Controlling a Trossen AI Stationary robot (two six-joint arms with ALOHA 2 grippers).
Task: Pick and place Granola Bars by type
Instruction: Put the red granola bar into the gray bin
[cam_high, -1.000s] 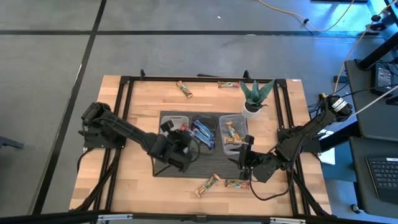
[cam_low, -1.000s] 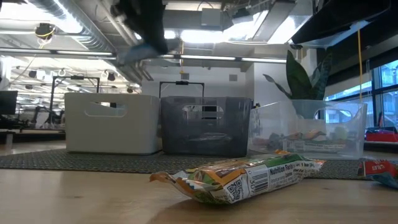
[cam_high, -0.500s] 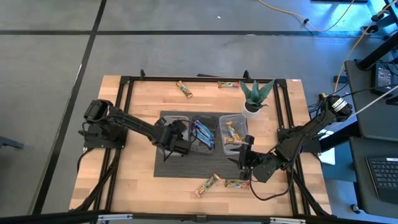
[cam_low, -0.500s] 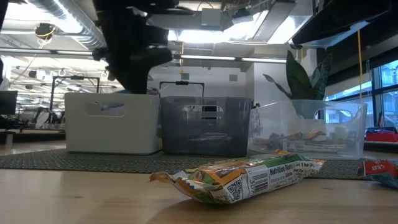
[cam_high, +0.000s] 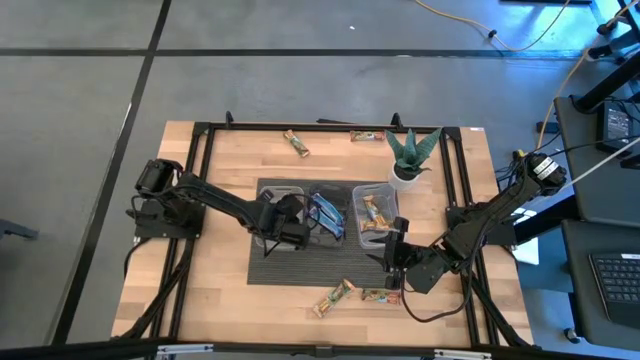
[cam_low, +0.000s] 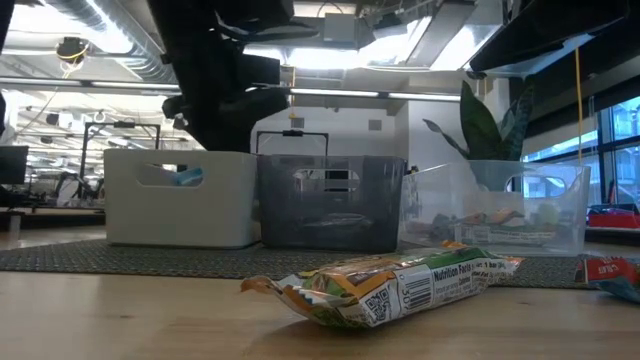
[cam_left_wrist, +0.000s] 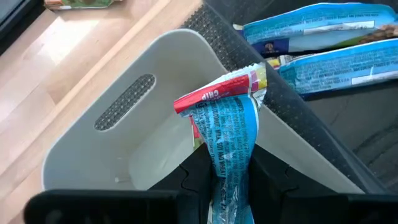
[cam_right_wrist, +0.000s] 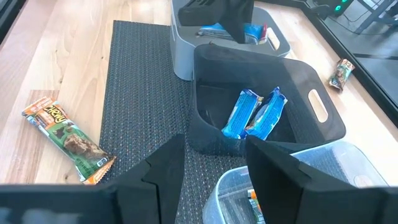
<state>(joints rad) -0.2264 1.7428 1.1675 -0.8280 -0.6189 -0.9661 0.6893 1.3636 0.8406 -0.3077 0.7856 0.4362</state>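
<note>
My left gripper (cam_high: 281, 216) is over the white bin (cam_left_wrist: 118, 130) at the mat's left and is shut on a blue granola bar with a red end (cam_left_wrist: 227, 134). That bar also shows through the bin's handle slot in the low view (cam_low: 186, 177). The dark middle bin (cam_right_wrist: 261, 87) holds two blue bars (cam_right_wrist: 254, 115). The clear right bin (cam_high: 375, 213) holds tan bars. My right gripper (cam_right_wrist: 214, 171) is open and empty, near the mat's front right corner (cam_high: 396, 256). My left gripper pinches the blue bar between its two fingers, at the part nearest the wrist (cam_left_wrist: 228, 186). The fingers come from above, slanting down, and lie along the bar. The bar's red crimped end (cam_left_wrist: 214, 94) sticks out ahead of the fingers, inside the white bin's opening.
A tan/green bar (cam_low: 390, 283) and a smaller one (cam_high: 380, 296) lie on the wood in front of the mat. Two more bars (cam_high: 295, 143) (cam_high: 367, 136) lie near the far edge. A potted plant (cam_high: 410, 155) stands behind the clear bin.
My left gripper has carried the blue bar down into the white bin. It stays shut on the bar.
</note>
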